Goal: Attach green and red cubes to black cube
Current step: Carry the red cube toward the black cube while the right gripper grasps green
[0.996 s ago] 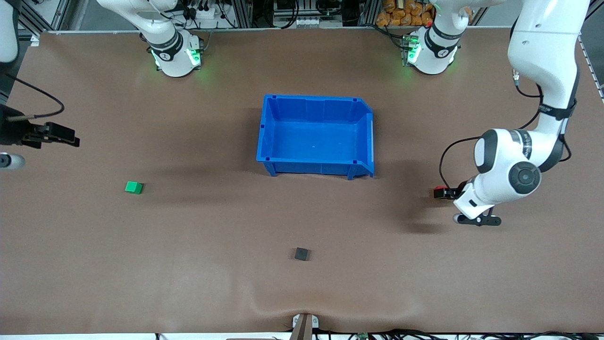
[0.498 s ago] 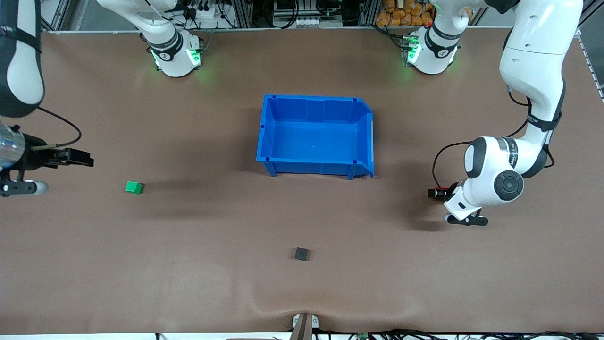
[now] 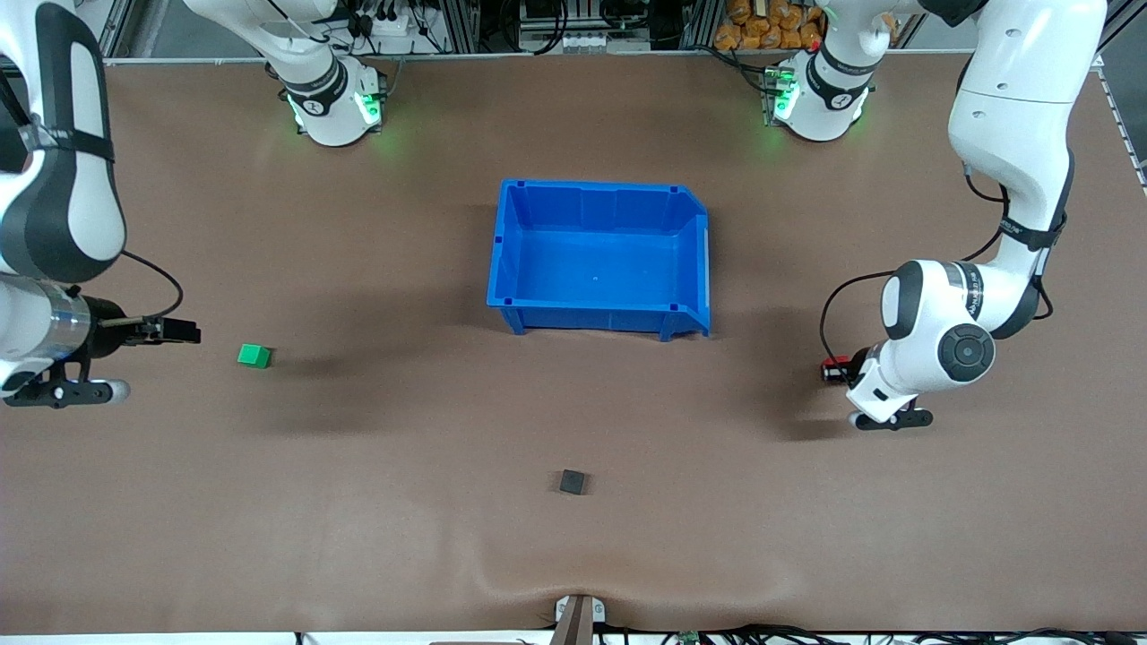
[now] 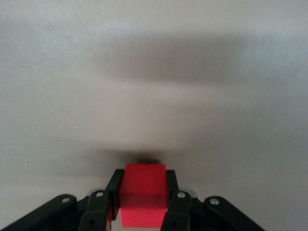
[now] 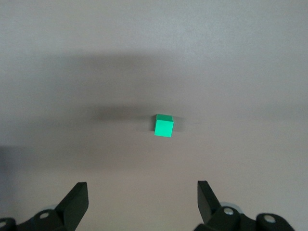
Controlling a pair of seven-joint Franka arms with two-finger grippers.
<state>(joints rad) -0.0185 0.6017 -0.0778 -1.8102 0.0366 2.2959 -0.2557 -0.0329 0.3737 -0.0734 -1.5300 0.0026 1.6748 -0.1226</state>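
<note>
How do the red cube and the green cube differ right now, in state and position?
The red cube is clamped between the fingers of the shut left pincer at the left arm's end of the table; the green cube lies free on the table at the right arm's end. The open right pincer is apart from the green cube. Colour differs, red against green. Both look like small matte cubes of similar size.

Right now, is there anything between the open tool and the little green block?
Nothing: the right wrist view shows only bare brown table between the right tool and the green block.
</note>
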